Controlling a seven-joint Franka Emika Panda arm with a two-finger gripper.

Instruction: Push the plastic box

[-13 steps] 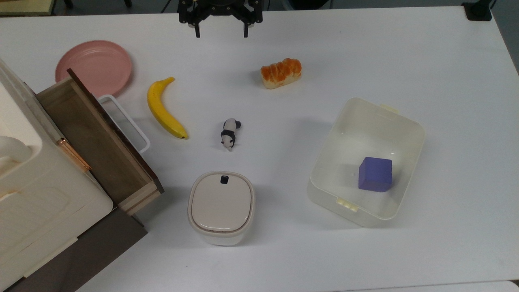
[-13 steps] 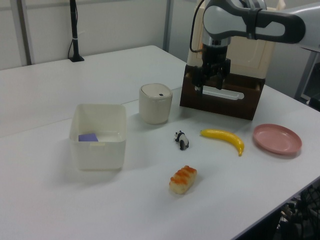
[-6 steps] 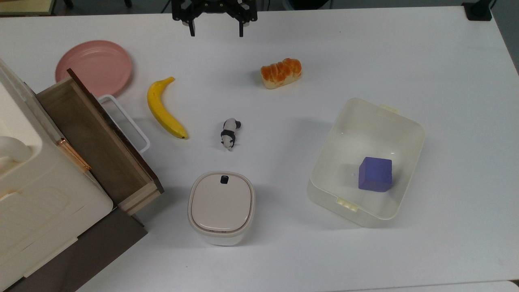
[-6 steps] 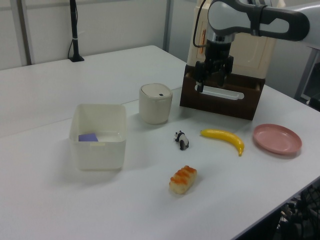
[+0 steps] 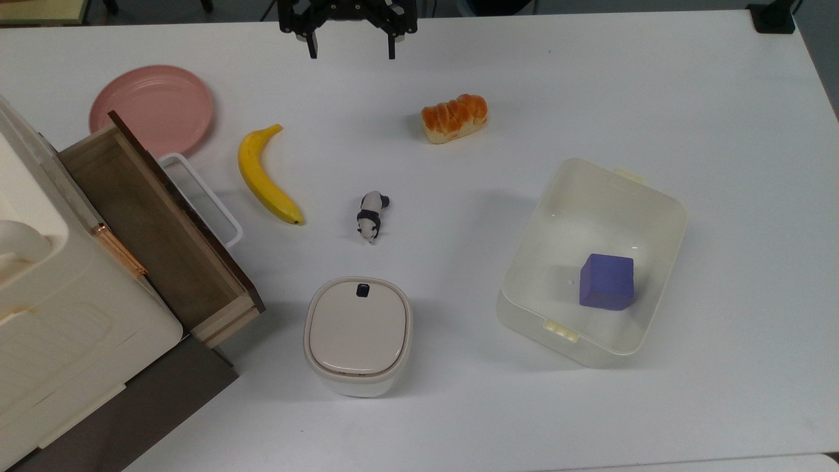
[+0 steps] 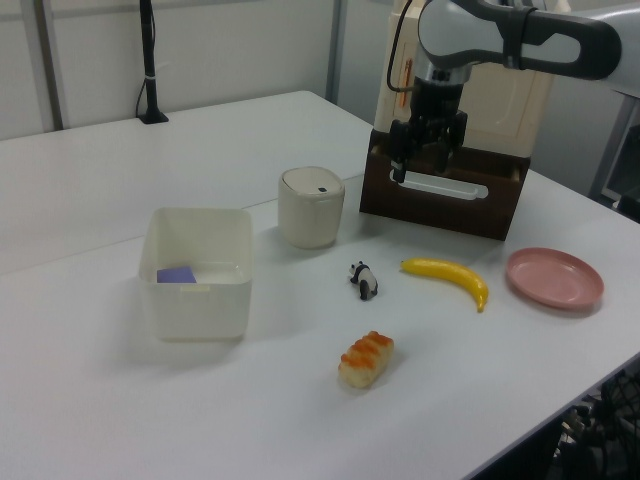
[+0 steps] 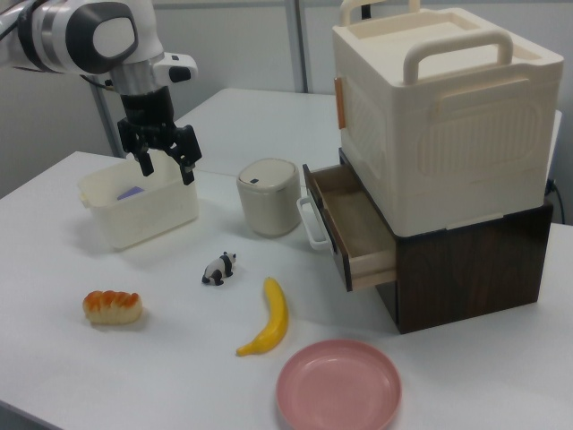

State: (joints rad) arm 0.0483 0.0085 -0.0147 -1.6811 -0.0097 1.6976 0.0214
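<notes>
Hand (image 5: 349, 47) hangs wide open and empty, high above the counter (image 5: 721, 98), well apart from the plastic box (image 5: 593, 262) (purple cube (image 5: 607, 281) inside). We should descend beside a wall and push low, squarely.

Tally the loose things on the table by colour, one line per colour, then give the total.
Cream-white: 2, the plastic box and the lidded container
Yellow: 1, the banana
Pink: 1, the plate
Orange: 1, the bread
Purple: 1, the cube
Black and white: 1, the panda
Total: 7
</notes>
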